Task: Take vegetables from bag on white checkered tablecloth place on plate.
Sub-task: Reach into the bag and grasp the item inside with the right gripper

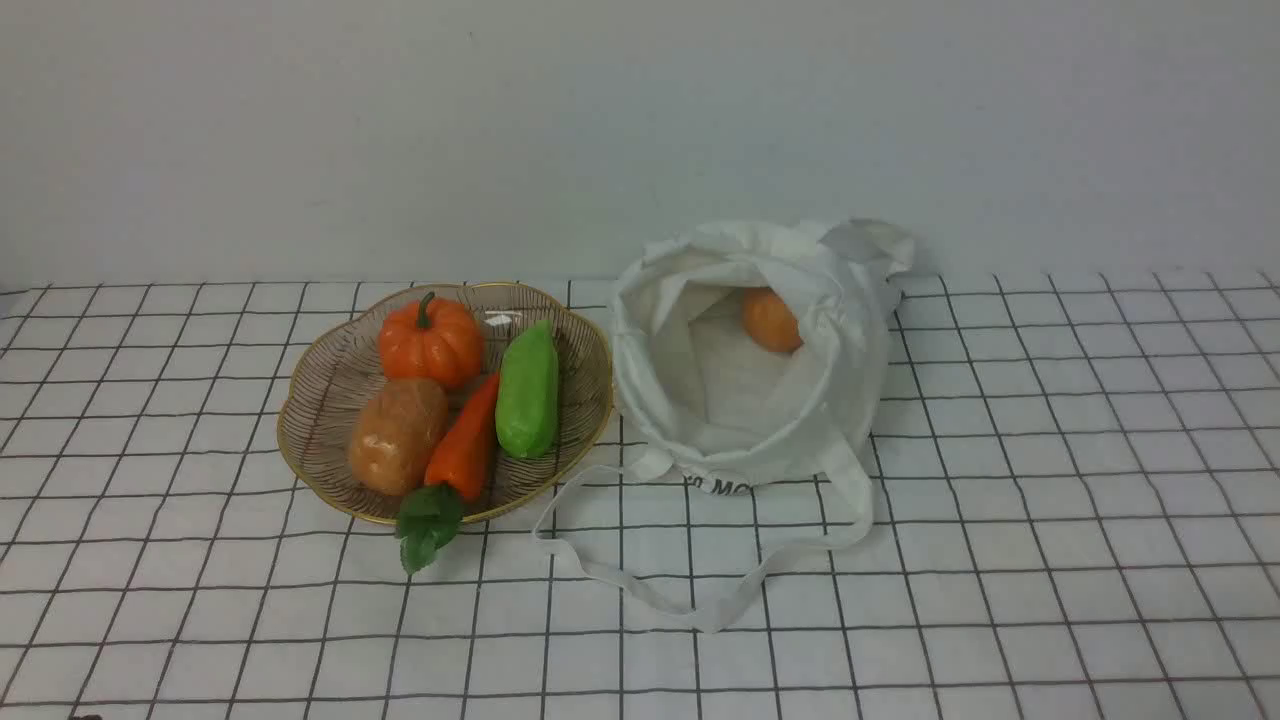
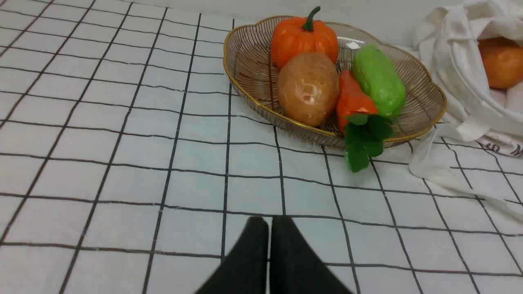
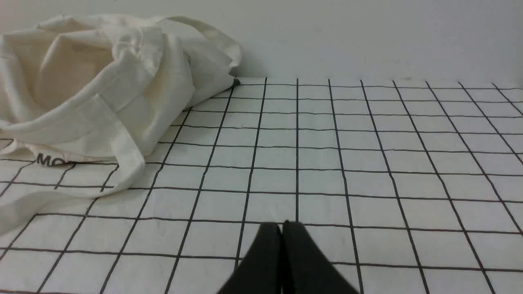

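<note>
The left gripper [image 2: 269, 222] hangs low over the tablecloth [image 2: 122, 163]. Its two black fingers are squeezed close together with nothing between them. The right gripper [image 3: 282, 225] is low over the cloth too, and its fingers are pressed tight and hold nothing. Both point forward along the cloth.

The orange ball [image 1: 770, 320] sits inside the bag [image 1: 840, 400], at the far side. The floppy rim of the bag hides part of it. The bag lies slumped on the cloth with its mouth open. One long strap [image 1: 700, 600] lies in a loop on the cloth in front of it.

The plate [image 1: 335, 385] is just beside the bag, on the left. On it are a pumpkin [image 1: 430, 342], a potato [image 1: 398, 435], a carrot [image 1: 465, 440] and a green vegetable [image 1: 528, 392], all packed close. The carrot's green leaves hang over the near rim onto the cloth.

The front view shows the plate, the bag and the ball, but not the grippers. The left wrist view shows the plate up close and the ball peeking out of the bag. The right wrist view shows the bag from its other side, with black letters near its rim, and the ball is hidden there
</note>
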Available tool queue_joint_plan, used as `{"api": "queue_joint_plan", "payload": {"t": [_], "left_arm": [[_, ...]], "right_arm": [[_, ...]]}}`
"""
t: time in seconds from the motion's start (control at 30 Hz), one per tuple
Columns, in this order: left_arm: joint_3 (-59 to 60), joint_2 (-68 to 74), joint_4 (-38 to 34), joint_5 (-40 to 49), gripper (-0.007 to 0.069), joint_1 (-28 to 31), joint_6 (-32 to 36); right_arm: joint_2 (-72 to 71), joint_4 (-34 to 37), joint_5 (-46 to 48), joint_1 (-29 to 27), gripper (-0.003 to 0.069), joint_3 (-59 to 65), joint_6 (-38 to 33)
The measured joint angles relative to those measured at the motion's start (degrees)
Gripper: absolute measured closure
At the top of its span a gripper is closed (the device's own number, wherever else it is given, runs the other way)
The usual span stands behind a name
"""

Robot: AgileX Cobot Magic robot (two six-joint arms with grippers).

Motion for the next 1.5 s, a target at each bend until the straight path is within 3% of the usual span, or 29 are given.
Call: {"api": "queue_joint_plan", "payload": {"t": [0.9, 0.97, 1.13, 1.23, 1.33, 1.5], "left_arm": [[0.0, 0.0, 0.0, 0.0, 0.0632, 0.0, -0.1], [0.0, 0.0, 0.0, 0.0, 0.0632, 0.0, -0.1], [0.0, 0.0, 0.0, 0.0, 0.0632, 0.0, -0.1], [0.0, 0.0, 0.0, 0.0, 0.0632, 0.0, -0.1], [0.0, 0.0, 0.0, 0.0, 0.0632, 0.0, -0.1], [0.0, 0.0, 0.0, 0.0, 0.0632, 0.0, -0.1]], "right_arm": [[0.0, 0.3, -0.1, 0.0, 0.0673, 0.0, 0.3], [0.0, 4.1, -0.9, 0.0, 0.0673, 0.1, 2.6], [0.0, 29.1, -3.6, 0.0, 0.0673, 0.6, 17.3], [0.0, 39.9, -4.7, 0.0, 0.0673, 0.6, 21.0], [0.0, 44.6, -5.2, 0.0, 0.0673, 0.6, 22.2], [0.0, 45.3, -3.1, 0.0, 0.0673, -0.7, 19.9]]}}
